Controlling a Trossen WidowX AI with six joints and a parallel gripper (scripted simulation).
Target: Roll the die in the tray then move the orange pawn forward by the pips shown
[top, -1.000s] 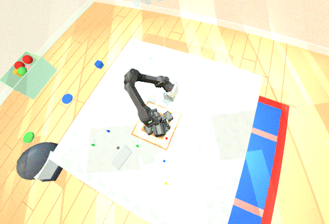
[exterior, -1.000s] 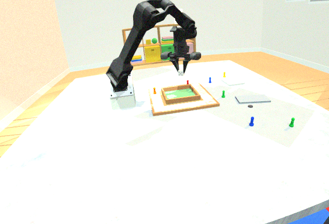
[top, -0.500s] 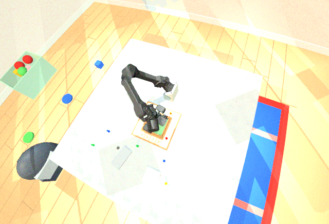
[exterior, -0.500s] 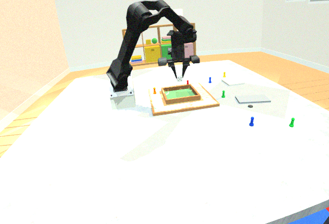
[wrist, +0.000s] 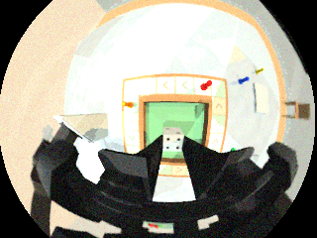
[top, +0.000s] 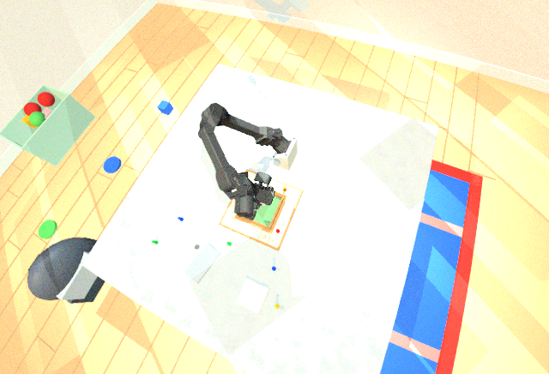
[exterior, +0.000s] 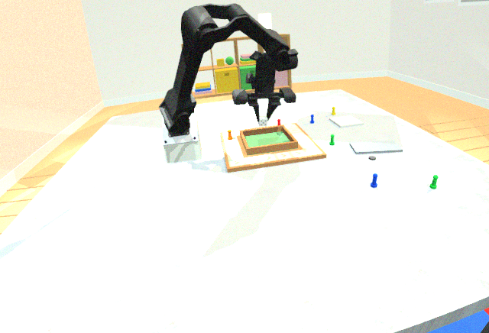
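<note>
My gripper (exterior: 263, 119) (wrist: 172, 138) is shut on the white die (exterior: 263, 122) (wrist: 172, 139) and holds it above the green-floored tray (exterior: 269, 149) (wrist: 142, 119). In the top view the arm hides the die and part of the tray (top: 277, 217). The tray sits in the middle of the game board (top: 290, 210) (exterior: 237, 160) (wrist: 131, 90). The orange pawn (top: 284, 190) (exterior: 229, 135) (wrist: 128, 104) stands on the board's track on the side near the arm's base. The red pawn (top: 278, 231) (exterior: 278, 122) (wrist: 206, 85) stands on the track near another corner.
Off the board stand green pawns (top: 229, 244) (exterior: 331, 140) (exterior: 434, 182), blue pawns (top: 274, 268) (exterior: 312, 118) (exterior: 374, 180) and a yellow pawn (top: 277, 305) (exterior: 333, 111). A grey flat slab (exterior: 375, 147), a small dark disc (top: 196, 246) (exterior: 371, 158) and a pale flat block (top: 252, 294) (exterior: 346, 121) lie on the table.
</note>
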